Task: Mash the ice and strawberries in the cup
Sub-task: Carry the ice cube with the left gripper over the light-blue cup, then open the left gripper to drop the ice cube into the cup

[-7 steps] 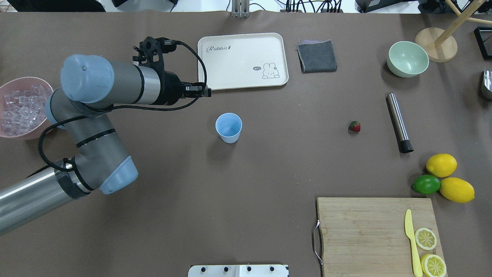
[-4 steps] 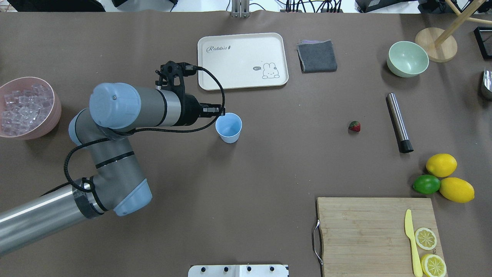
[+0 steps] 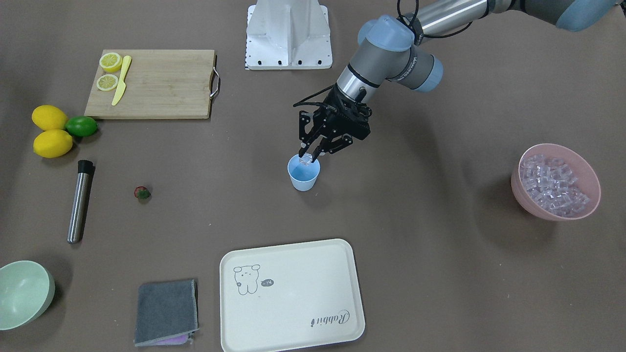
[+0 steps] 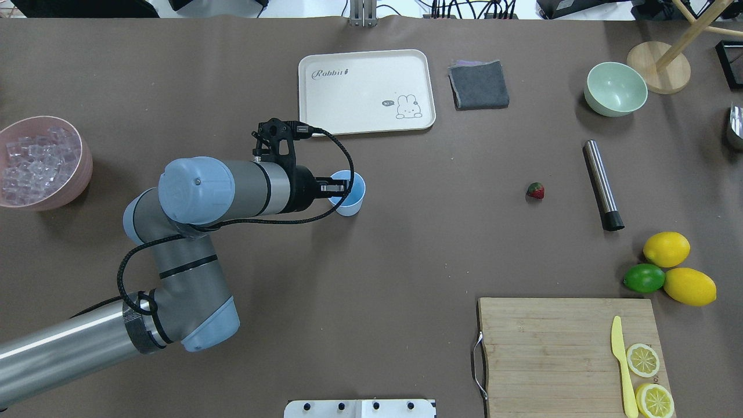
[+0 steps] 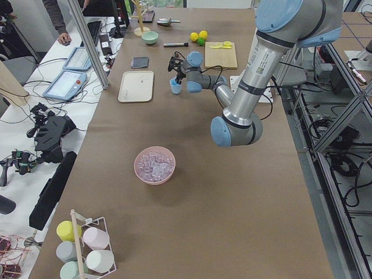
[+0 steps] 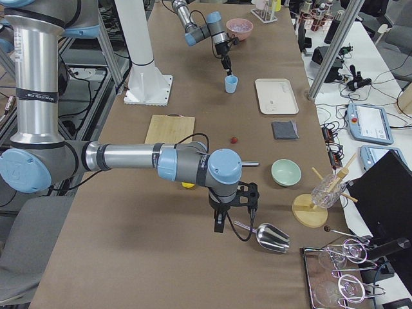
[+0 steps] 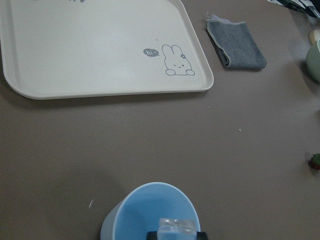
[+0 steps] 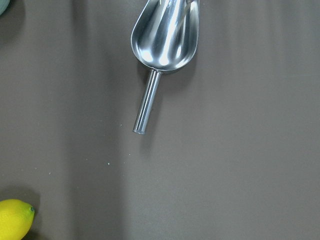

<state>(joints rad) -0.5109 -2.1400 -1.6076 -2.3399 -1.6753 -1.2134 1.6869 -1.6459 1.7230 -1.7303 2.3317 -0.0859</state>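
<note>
Ice cube held over cup by left gripper.
The left gripper [image 3: 308,159] is positioned just above the mouth of the cup [image 3: 303,177], fingers narrowed to a small gap and pinched on one clear ice cube [image 7: 176,227], not yet dropped. The cup is stood upright mid-table, near the tray [image 4: 365,93]. More ice [image 4: 35,159] is piled in the pink bowl [image 4: 86,168], well apart on the robot's left. The strawberry [image 4: 536,190] is laid on the table well right of the cup, near a metal rod [image 4: 602,184]. The right gripper [image 6: 217,226] is hung beside the scoop [image 6: 270,237]; it is fully opened.
</note>
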